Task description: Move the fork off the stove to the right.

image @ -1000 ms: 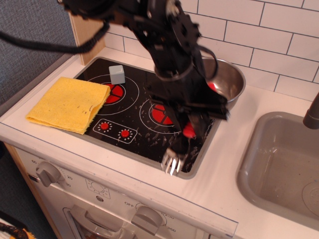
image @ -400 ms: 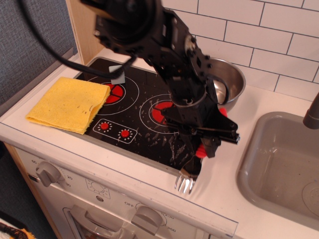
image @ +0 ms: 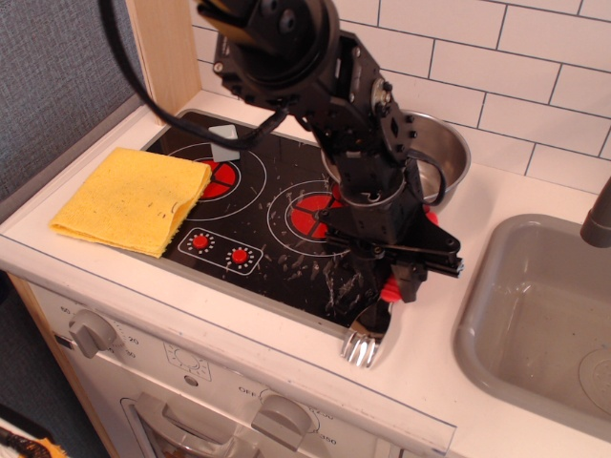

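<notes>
The fork has a red handle (image: 395, 287) and silver tines (image: 362, 344). My black gripper (image: 401, 277) is shut on the red handle. The fork hangs tines down at the stove's front right corner, with the tines over the white counter just past the grey rim. The stove (image: 253, 215) is black and glossy with two red-and-white burner rings. My arm covers part of the right burner.
A yellow cloth (image: 132, 198) lies over the stove's left edge. A small grey block (image: 224, 140) stands on the left burner. A metal bowl (image: 441, 157) sits behind my arm. A grey sink (image: 539, 320) is on the right. Oven knobs are at the front.
My gripper has carried the fork right and forward, from over the stove's right part to its front right corner. The tines now hang over the counter.
</notes>
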Robot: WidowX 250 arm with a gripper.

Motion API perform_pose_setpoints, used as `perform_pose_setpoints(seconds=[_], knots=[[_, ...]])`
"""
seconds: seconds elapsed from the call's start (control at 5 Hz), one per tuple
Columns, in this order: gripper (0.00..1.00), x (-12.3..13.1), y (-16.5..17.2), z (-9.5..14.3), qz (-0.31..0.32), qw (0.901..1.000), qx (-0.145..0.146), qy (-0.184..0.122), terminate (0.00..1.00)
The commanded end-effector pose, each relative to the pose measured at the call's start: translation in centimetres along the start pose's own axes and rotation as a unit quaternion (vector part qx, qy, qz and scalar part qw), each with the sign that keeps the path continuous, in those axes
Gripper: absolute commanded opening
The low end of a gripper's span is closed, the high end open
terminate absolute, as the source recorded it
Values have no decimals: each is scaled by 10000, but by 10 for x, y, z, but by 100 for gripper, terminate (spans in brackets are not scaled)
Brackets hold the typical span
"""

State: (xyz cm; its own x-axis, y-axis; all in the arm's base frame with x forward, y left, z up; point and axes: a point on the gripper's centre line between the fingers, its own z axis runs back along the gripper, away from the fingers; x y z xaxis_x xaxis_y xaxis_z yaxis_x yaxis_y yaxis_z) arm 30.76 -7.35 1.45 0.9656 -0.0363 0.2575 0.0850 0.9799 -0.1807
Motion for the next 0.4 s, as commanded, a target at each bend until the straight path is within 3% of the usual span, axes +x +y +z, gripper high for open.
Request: perform_pose_setpoints(seconds=[0.0,0.2], knots=[[100,11,-1,19,-104,9997,110,-217,0],[100,14,4,25,-31,9995,112,-279,0]])
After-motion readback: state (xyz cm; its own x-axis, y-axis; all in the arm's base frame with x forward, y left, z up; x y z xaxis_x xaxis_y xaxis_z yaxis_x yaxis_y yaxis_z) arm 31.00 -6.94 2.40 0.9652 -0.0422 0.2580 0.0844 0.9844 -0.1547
